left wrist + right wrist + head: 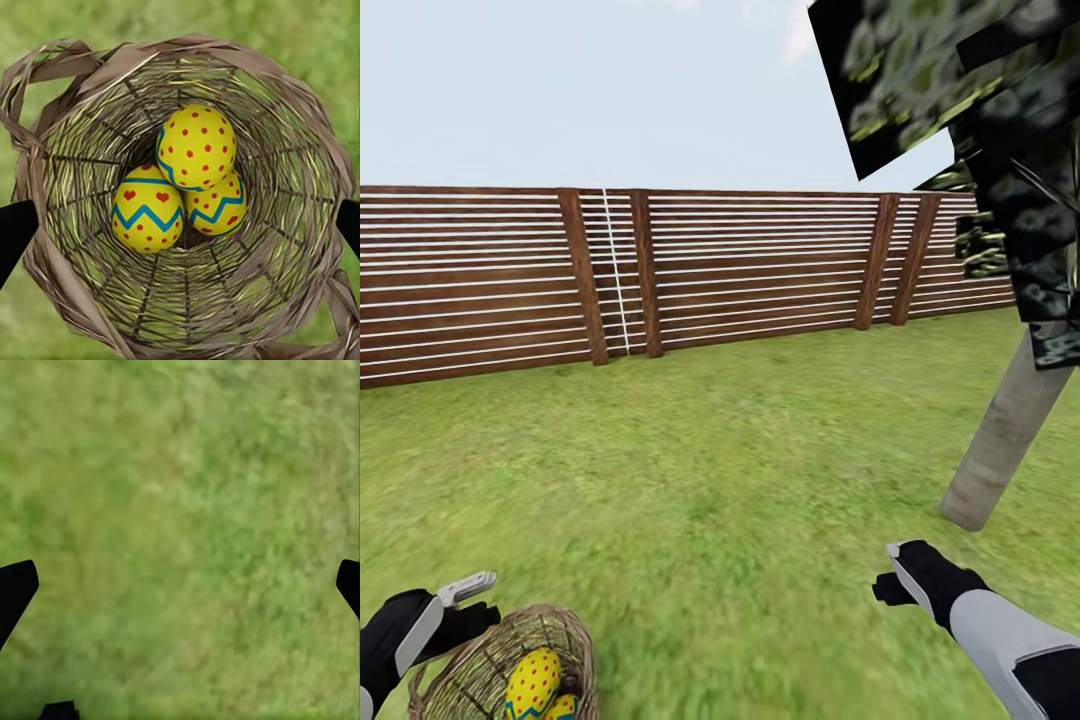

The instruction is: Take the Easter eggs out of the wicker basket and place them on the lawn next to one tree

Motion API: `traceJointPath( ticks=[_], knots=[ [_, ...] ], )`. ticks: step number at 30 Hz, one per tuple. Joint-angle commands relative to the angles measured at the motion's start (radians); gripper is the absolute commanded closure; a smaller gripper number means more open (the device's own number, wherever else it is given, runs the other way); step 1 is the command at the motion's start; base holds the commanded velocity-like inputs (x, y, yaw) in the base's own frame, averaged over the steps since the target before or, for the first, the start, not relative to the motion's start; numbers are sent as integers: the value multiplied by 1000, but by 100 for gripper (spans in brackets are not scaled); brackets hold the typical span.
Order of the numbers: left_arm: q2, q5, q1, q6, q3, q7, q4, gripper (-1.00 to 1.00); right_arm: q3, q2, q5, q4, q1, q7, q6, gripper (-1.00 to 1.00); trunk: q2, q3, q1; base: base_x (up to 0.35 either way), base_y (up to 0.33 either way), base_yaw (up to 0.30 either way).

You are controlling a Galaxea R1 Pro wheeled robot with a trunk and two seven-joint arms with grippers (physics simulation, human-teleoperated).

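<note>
The wicker basket (pixel 565 625) stands on the lawn (pixel 710 480) at the bottom left of the head view. Inside lie the three Easter eggs: a red-dotted one (pixel 196 146) on top, and two zigzag-striped ones (pixel 148 208) (pixel 221 208) beneath it. My left gripper (pixel 455 600) hovers open at the basket's left rim (pixel 45 97), looking straight down into it, with its fingertips (pixel 15 232) spread wider than the eggs. My right gripper (pixel 900 575) is open over bare grass (pixel 180 510), a short way in front of the tree's trunk (pixel 1005 430).
A dark brown slatted fence (pixel 480 290) closes the garden at the back. The tree's dark crown (pixel 960 80) overhangs the upper right. Open grass stretches between the basket and the trunk.
</note>
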Motion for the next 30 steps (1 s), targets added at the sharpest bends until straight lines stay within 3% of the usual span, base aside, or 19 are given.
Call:
traceJointPath(
  ticks=[1, 10, 18, 30],
  knots=[
    [0, 6, 0, 6, 3, 2, -1, -100, 8, -2, -11, -2, 0, -2, 4, -100, -8, -4, 4, 0, 0, 0],
    [-2, 7, 0, 6, 3, 2, 0, -100, 8, -4, -11, -2, 0, 0, -2, -100, -71, -32, 38, 0, 0, 0],
    [-22, 5, 0, 6, 1, 3, 2, -100, 8, -3, -12, -2, 0, 0, -6, -100, -127, -58, 69, 0, 0, 0],
    [-18, 4, 0, 7, 2, 4, 3, -100, 8, 0, -10, -2, 0, -1, -7, -100, -211, -95, 115, 0, 0, 0]
  ],
)
